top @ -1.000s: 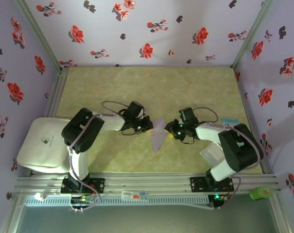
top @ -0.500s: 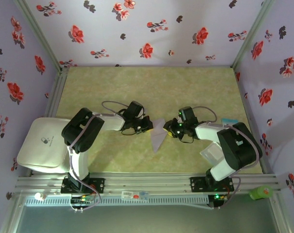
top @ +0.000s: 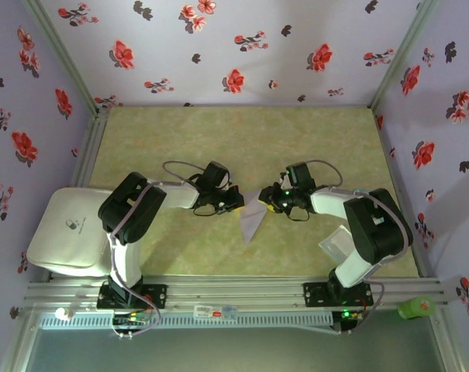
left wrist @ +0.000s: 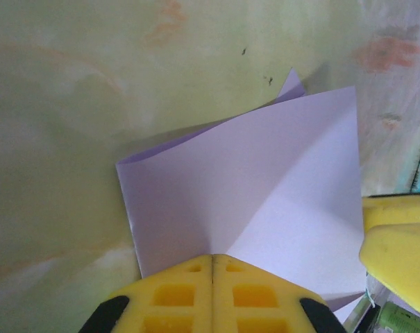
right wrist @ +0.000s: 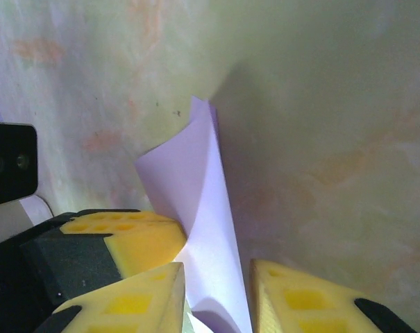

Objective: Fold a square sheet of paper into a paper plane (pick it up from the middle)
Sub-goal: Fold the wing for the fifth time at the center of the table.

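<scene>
The square sheet of paper [top: 251,218] is pale lavender, creased and folded into a pointed shape whose tip points toward the near edge. It is held up at the middle of the table. My left gripper [top: 236,203] is shut on the sheet's [left wrist: 265,201] left edge, its yellow fingertips [left wrist: 196,277] pressed together on the crease. My right gripper [top: 268,200] reaches in from the right. Its jaws stand apart around the sheet's [right wrist: 210,222] folded edge, and the left gripper's finger [right wrist: 137,239] is close beside them.
A white pad [top: 67,229] lies at the near left. A whitish translucent square [top: 336,244] and a small light-blue card [top: 366,192] lie at the right beside the right arm. Flowered walls close in the green-yellow table [top: 234,139] on three sides.
My right gripper has moved left and slightly away from me, onto the sheet's right side, and its jaws narrowed a little. The left gripper has kept its hold in place.
</scene>
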